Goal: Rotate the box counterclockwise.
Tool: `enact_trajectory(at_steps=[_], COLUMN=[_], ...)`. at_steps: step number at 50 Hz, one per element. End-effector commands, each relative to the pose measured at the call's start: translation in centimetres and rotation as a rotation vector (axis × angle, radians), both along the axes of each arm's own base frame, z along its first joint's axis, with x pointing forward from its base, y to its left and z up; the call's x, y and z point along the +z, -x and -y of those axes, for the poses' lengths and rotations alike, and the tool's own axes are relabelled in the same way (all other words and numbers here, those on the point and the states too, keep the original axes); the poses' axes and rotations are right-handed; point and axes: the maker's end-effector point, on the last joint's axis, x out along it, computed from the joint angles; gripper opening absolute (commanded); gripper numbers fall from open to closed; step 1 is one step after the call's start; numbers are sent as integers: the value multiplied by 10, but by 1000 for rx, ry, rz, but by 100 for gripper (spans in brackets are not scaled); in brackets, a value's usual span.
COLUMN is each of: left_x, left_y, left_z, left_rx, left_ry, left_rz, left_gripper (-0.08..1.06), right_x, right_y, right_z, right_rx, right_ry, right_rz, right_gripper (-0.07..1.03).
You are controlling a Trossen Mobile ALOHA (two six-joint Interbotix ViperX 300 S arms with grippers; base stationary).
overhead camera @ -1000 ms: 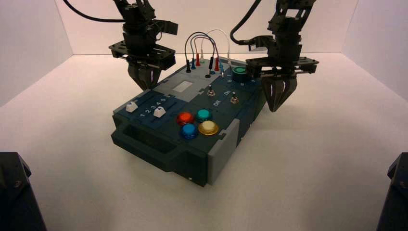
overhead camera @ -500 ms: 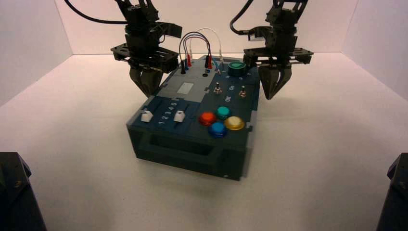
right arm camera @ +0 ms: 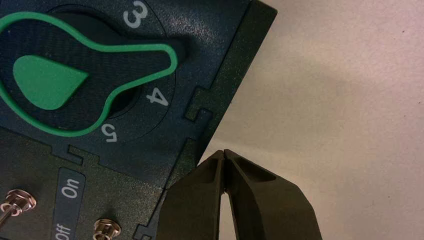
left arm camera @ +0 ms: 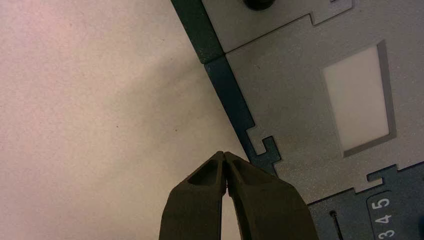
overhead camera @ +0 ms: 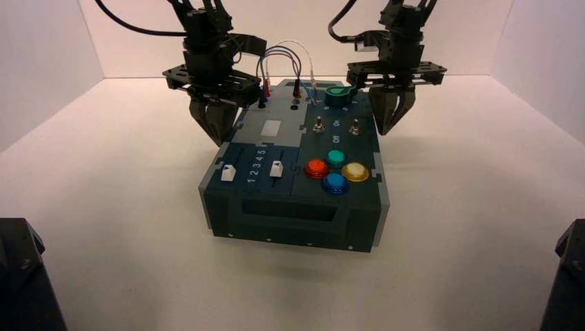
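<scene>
At the box's left long side, the left gripper [overhead camera: 221,143] points down, its two fingers [left arm camera: 195,205] pressed together with nothing between them. Their tips lie right at the edge of the box [overhead camera: 292,219], beside the grey panel [overhead camera: 293,114] with its pale window [overhead camera: 271,128]; whether they touch the side cannot be told. At the box's right long side, the right gripper [overhead camera: 383,134] also points down, fingers [right arm camera: 190,205] closed on nothing, tips just beside the edge near the green knob [overhead camera: 337,95]. Contact there cannot be told either. The box thus lies between the two grippers, flat on the pale table [overhead camera: 138,227], one handle [overhead camera: 286,210] facing the high camera.

Farther in on the box, the knob's narrow end points between 3 and 4. Two metal toggle switches [overhead camera: 319,125] stand on its right half, between the knob and the buttons, with "On" and "Off" lettered between them. Toward the box's near end, the red button [overhead camera: 316,168], green button [overhead camera: 336,158], blue button [overhead camera: 335,183] and yellow button [overhead camera: 355,172] form a cluster on the right; two white-capped sliders [overhead camera: 276,169] sit on the left. Wires [overhead camera: 297,62] arch over the box's far end.
</scene>
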Motion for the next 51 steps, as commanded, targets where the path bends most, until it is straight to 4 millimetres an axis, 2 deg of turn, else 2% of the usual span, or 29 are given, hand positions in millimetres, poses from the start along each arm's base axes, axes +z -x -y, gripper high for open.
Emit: enact_trajectory(at_steps=[1,13,25,36,46,51], left_x=[17,28,40,65,87,91], left_y=[22,26,25,16,8,7], left_z=[46,42,23,-10,-20,-22], left_rx=[-99,-98,-50,37,77,83], left_ry=[74,94,105,134,177,186], left_rz=[50,77,99,165,245,260], left_gripper=[-3,-3,-3,-3,-3,-3], right_x=[15,14,12,22,36,43], right_y=[-11,-10,13,34,45,47], right_z=[-22,-22,-12,-3,-1,-1], right_rx=[40,36,30,24,11,12], right_ry=[-37,-36,-22,-24,-43,-51], right_rz=[83,81,43,46,70,88], right_gripper=[-2,-2,-2,-2,-2,-2])
